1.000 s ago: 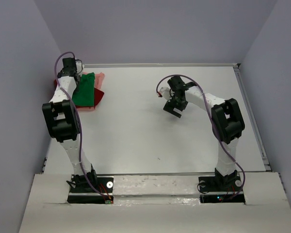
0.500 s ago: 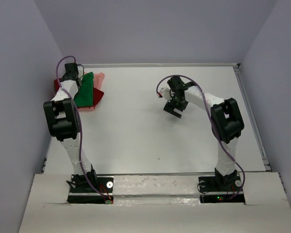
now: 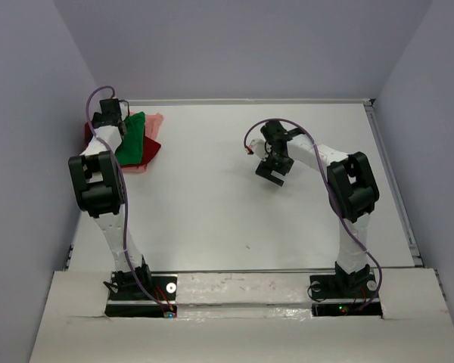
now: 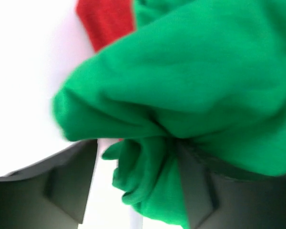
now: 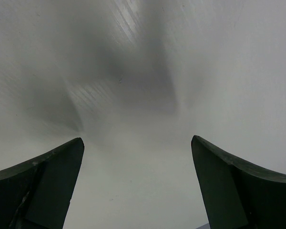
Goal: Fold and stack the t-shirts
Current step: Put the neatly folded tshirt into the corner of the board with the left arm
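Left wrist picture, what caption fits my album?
Left hand letting go of the bunched green t-shirt, red t-shirt peeking behind.

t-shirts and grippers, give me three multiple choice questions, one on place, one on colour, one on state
1. Where on the table do the t-shirts lie in the top view?
A. far left corner
B. far right corner
C. near edge, centre

2. What colour is the cloth between the fingers of the left gripper?
A. white
B. green
C. blue

3. How is the right gripper?
A. shut on a shirt
B. open over bare table
C. shut on nothing

Answers:
1 A, the top view shows them heaped at the far left of the table.
2 B, the left wrist view shows the green shirt bunched between the fingers.
3 B, the right wrist view shows the fingers wide apart with only white table between them.
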`<state>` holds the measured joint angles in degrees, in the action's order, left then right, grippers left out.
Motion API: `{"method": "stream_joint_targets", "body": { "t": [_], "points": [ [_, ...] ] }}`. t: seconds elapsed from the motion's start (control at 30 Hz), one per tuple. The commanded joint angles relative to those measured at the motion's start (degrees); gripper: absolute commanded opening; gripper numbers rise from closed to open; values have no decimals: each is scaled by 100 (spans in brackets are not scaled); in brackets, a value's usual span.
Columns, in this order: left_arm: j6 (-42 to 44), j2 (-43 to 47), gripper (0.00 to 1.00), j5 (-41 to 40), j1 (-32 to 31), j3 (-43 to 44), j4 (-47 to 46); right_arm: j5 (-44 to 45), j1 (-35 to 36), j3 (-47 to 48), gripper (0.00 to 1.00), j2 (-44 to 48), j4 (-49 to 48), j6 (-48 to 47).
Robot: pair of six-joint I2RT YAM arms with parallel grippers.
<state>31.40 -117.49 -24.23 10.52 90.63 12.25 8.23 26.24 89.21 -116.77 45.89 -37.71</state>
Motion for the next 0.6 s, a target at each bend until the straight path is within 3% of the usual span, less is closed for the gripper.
{"method": "stream_joint_targets", "body": {
  "t": [0.0,0.03,0.13,0.57],
  "points": [
    [-11,147,78,-126,29,130,-153,47,22,158,100,-39,34,10],
    [-28,165,89,-152,29,113,-170,39,22,158,100,-39,34,18],
    [-37,235,99,-196,29,86,-170,39,22,141,100,-13,34,18],
    [331,1009,99,-1312,-103,341,-197,-76,22,-70,100,233,-62,-17]
  ]
}}
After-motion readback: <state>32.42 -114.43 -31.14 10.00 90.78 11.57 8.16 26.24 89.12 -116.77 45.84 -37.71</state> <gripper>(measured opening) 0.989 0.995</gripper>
